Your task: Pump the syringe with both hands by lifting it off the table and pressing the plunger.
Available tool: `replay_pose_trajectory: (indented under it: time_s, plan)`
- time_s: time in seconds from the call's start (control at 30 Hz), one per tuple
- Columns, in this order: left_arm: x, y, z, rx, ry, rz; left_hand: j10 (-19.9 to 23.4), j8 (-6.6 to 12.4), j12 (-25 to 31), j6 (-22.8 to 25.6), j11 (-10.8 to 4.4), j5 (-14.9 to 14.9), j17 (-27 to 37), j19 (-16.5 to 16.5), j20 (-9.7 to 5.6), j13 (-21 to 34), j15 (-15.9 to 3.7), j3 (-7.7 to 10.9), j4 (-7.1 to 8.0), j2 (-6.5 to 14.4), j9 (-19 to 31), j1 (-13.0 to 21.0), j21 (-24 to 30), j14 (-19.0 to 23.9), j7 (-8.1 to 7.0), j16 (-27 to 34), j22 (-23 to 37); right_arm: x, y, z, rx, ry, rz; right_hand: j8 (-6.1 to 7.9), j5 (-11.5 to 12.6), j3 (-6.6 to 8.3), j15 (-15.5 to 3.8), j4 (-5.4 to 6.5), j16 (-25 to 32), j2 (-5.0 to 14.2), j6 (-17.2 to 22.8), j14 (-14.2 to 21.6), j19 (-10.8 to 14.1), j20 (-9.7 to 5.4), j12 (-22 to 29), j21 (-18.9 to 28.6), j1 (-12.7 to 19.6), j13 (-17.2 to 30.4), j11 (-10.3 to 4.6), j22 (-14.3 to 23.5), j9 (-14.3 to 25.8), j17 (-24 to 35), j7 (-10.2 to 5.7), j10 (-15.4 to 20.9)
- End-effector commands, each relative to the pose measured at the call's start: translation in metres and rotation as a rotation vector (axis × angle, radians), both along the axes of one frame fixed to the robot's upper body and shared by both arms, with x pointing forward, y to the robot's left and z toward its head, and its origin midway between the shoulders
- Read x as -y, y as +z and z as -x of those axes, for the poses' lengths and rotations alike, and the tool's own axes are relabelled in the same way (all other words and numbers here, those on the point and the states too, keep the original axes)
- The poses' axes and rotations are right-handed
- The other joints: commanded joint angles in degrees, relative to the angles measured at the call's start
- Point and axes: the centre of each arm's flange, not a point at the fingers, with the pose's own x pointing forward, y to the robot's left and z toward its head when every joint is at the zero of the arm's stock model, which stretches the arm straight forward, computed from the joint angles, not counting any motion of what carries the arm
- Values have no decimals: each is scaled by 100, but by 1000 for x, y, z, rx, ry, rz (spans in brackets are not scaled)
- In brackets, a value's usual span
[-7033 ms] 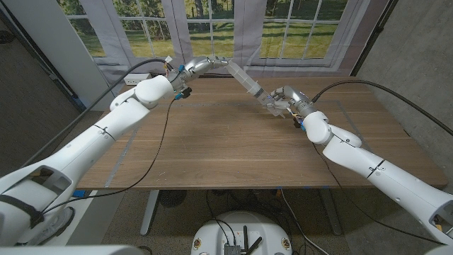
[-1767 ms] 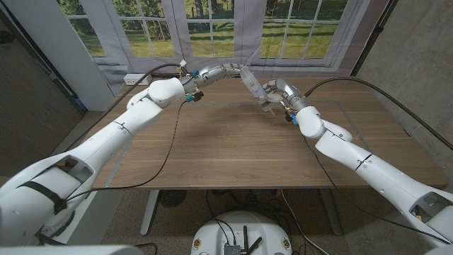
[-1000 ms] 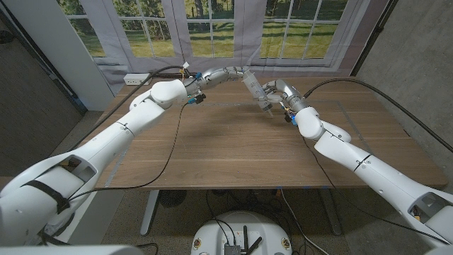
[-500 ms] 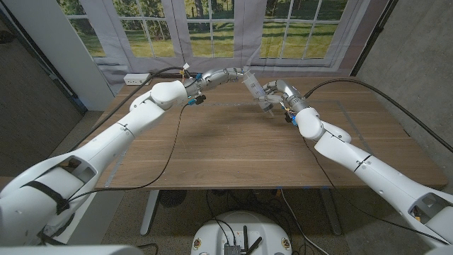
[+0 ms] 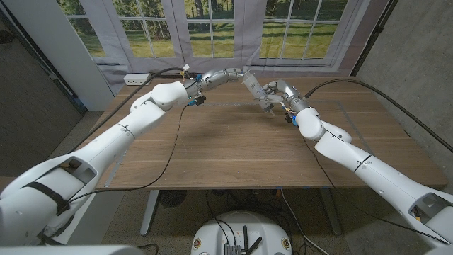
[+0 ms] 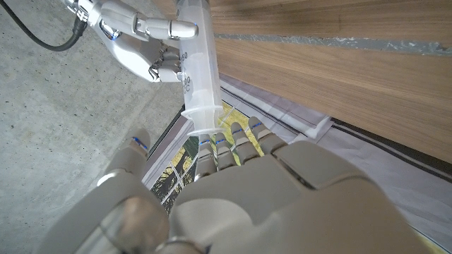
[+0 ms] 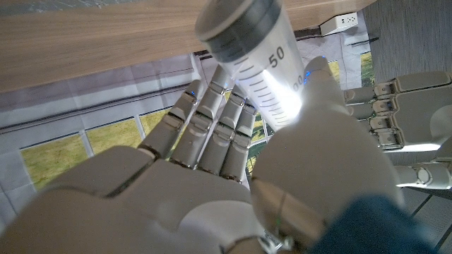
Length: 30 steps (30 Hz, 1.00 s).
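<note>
My right robot hand (image 5: 272, 93) grasps the syringe (image 5: 253, 90) around its clear barrel, up in the air over the far part of the tabletop (image 5: 233, 142). In the right wrist view my fingers (image 7: 212, 120) curl around one side of the barrel (image 7: 261, 67) and my thumb presses on the other, so the tube sits clamped between them. The printed scale reads 50 near the dark plunger seal, which sits close to the tip end of the barrel.

My left robot hand (image 5: 225, 73) reaches toward the plunger end from the other side. In the left wrist view the palm of this hand (image 6: 268, 204) takes up the lower part of the picture, with the fingers (image 6: 240, 137) stretched up to the barrel's flange (image 6: 201, 116). The fingertips sit right at the flange, but the plunger head itself is hidden behind my own hand, so I cannot tell whether I am pressing it, gripping it or only touching it. The same view shows my right robot hand (image 6: 141, 42) wrapped around the barrel further along.

From the head view the syringe hangs tilted between the two hands, well clear of the wood. It is small and pale against the tabletop there, and its ends are hard to make out.
</note>
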Motion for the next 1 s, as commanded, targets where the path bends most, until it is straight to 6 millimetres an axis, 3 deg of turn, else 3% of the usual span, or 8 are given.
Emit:
replay_pose_trajectory:
  time_s: [0.03,1.0]
  plan:
    - [-5,6,3,35,21,31,16,37,-2,30,2,-4,6,6,-26,14,-164,-7,-11,59,0,1,49,-27,-12,-18,18,1,-2,-3,-12,3,-2,23,41,40,-461,24,-18,1382,522,18,45,-816,-2,36,1389,13,-109,13,18,26,-459,130]
    - [-39,7,13,81,124,143,-6,34,-8,22,17,6,8,46,-28,16,-193,10,-18,102,2,48,62,-104,-16,-24,17,4,-8,-9,-51,-11,31,6,46,39,-459,28,-46,1383,501,0,74,-811,-1,49,1382,34,-107,18,20,43,-457,118]
